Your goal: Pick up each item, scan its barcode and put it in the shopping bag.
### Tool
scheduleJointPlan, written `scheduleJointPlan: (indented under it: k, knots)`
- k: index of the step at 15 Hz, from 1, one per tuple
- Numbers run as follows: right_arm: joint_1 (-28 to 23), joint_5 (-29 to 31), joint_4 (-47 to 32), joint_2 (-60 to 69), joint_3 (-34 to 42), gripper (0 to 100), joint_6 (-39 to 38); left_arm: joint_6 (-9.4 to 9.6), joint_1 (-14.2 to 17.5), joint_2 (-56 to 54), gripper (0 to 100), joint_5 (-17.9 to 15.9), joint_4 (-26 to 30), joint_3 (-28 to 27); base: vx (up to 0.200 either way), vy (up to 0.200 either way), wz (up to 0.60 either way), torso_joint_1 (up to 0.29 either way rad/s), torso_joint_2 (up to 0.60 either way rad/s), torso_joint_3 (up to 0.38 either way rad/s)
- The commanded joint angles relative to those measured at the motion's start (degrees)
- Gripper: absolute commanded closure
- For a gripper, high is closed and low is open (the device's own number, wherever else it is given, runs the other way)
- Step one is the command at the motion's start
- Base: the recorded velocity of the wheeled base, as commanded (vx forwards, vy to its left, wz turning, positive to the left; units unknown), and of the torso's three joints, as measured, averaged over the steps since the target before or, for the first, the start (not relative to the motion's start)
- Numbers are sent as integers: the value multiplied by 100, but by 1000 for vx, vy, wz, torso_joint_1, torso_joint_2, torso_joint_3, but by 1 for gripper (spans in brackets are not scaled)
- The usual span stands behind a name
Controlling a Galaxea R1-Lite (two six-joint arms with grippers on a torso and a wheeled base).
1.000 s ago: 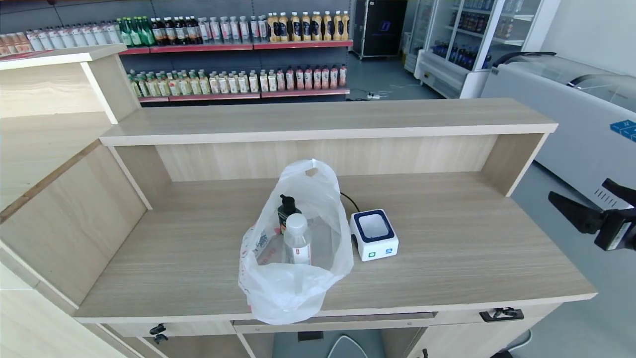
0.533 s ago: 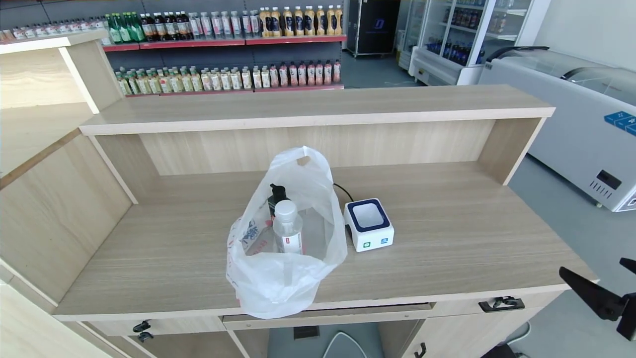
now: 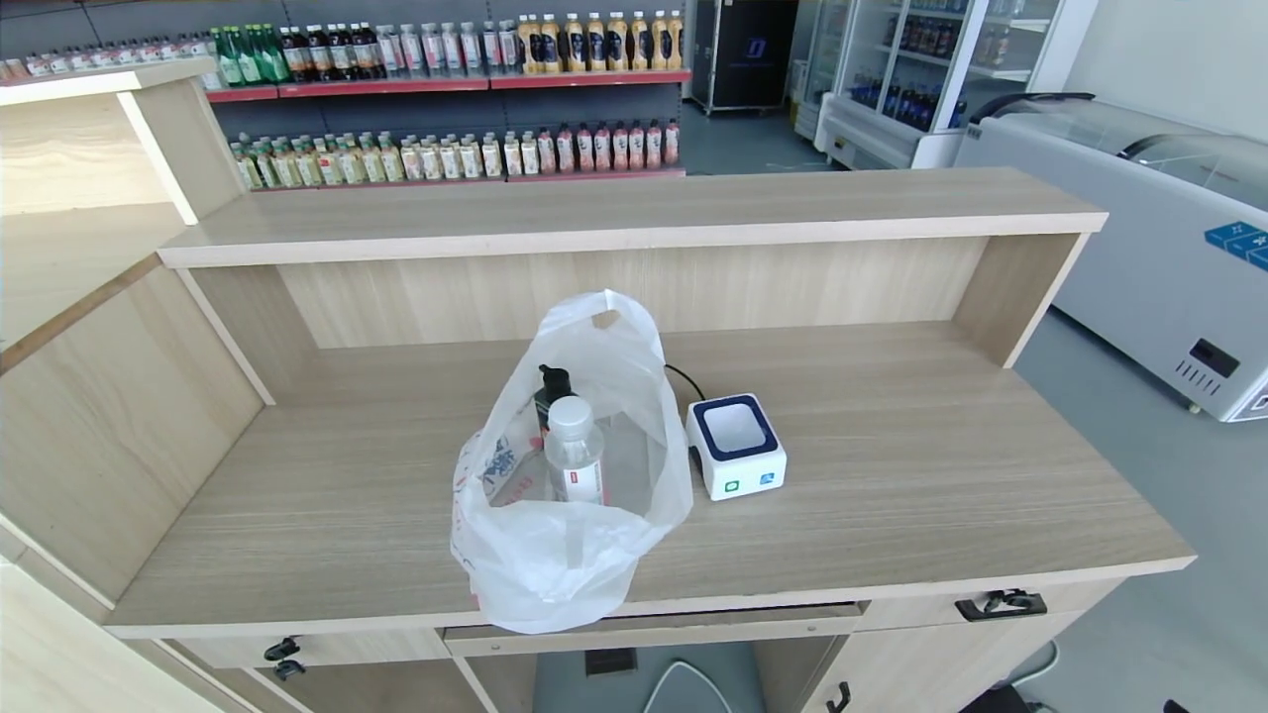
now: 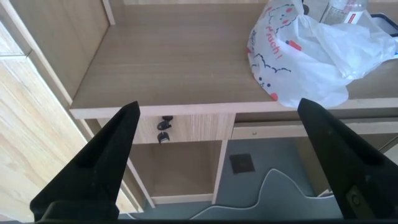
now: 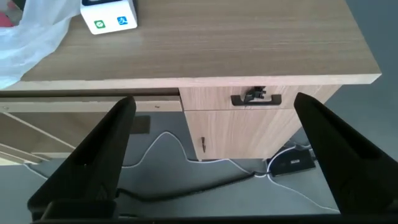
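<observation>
The shopping bag (image 3: 565, 560) stands open on the table (image 3: 941, 475), just beside the scanner (image 3: 735, 448). Inside stand a clear bottle (image 3: 575, 458) and, behind it, what looks like a dark bottle (image 3: 548, 391). The left gripper (image 4: 219, 107) and right gripper (image 5: 214, 99) hang before the table's front edge, jaws wide, holding nothing.

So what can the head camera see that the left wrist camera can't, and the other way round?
Head view's extras: the shelves of drink bottles behind the counter, and the chest freezer off to the right.

Left wrist view's extras: the left gripper, fingers spread open, out in front of the counter, and the open cubby under the counter's left side.

Both share: the shopping bag, the clear bottle standing in it, part of the white barcode scanner, the wooden counter, and the small black latch under its left front.
</observation>
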State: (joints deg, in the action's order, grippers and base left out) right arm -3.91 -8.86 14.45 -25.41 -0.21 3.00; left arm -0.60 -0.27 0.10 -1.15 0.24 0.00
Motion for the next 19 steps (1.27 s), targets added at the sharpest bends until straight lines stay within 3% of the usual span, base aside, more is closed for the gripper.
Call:
scheduleJointPlan:
  k: [1, 6, 19]
  knots:
    - [189, 192, -1005, 1732, 21, 0, -159, -2, 0, -1, 0, 0, 2, 0, 0, 0, 0, 0, 0, 0]
    - [374, 69, -1058, 2532, 21, 0, -159, -2, 0, -1, 0, 0, -7, 0, 0, 0, 0, 0, 0, 0]
    - [374, 113, -1049, 2532, 21, 0, -247, -2, 0, -1, 0, 0, 2, 0, 0, 0, 0, 0, 0, 0]
